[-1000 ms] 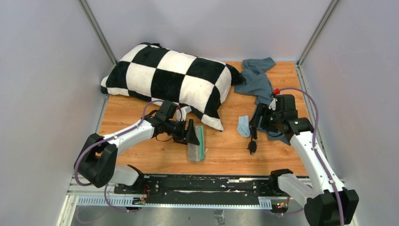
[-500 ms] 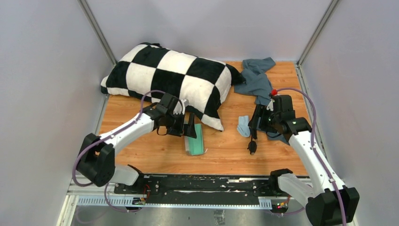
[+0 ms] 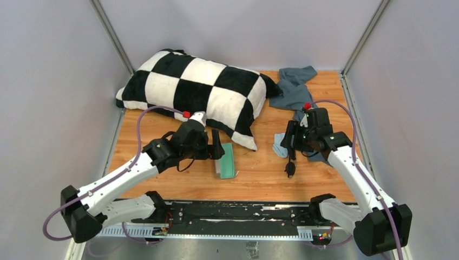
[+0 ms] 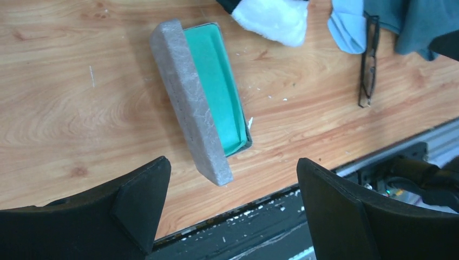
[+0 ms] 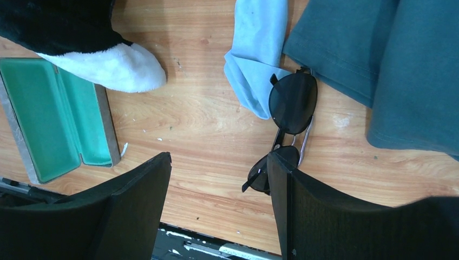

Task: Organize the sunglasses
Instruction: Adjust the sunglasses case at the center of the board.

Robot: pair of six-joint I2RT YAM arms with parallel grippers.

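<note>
the left gripper is now hanging above the open case, fingers spread wide and gripping nothing. a second ago those fingers were down at the case's grey lid; now they are sitting clear of it, and the left arm is stretching forward from a base swung further to the left. the case is lying below the gap between the fingers, its green lining showing and the lid standing up along one side.

the right gripper is also gaping wide and carrying nothing. it is hovering a little further left than before, over bare wood. the sunglasses are lying folded on the table where they were, not between the fingers but at the tip of one of them, which is hiding part of the lower lens. beyond that fingertip the upper lens is touching the light-blue cloth, with the dark teal cloth just beside it. the checkered pillow is resting past the left fingers.
</note>
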